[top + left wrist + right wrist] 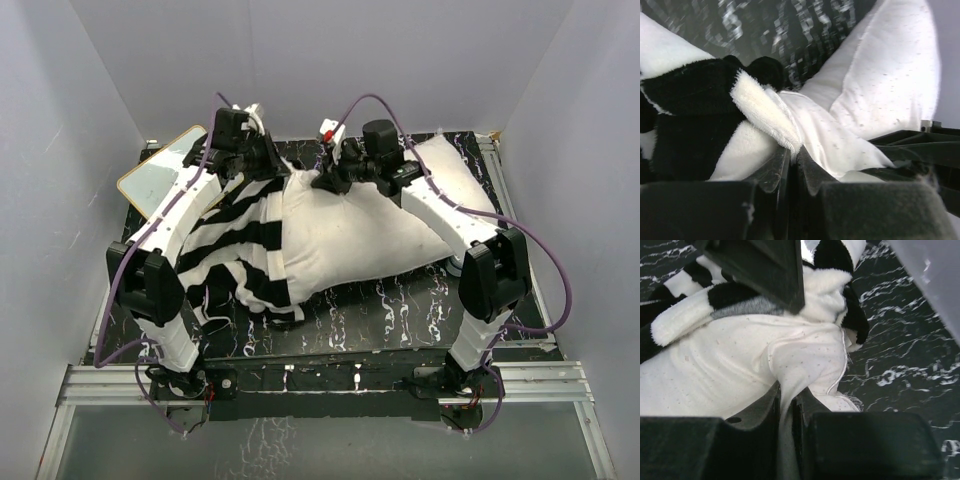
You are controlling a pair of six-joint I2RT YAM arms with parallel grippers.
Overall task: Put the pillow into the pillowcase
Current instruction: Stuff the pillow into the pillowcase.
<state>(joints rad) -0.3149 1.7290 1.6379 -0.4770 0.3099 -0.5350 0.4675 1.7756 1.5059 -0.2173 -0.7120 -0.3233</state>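
Lying long-ways from side to side on the table (400,310), the pillow (370,235) has its left end inside the pillowcase (235,250). At the pillow's far edge, the left gripper (792,155) pinches the pillowcase's rim. Just right of it, the right gripper (787,395) pinches the pillow's cloth.

Two arms, identical build: left arm (185,215), right arm (450,215). White link shells, bulky black housings at the joints. Loose purple cable (112,272) loops off each arm, base to wrist. Black throughout: left gripper (791,152), right gripper (786,395); flat matte fingers (772,172), angled inner edges, dull felt-like blocks nearest the lens
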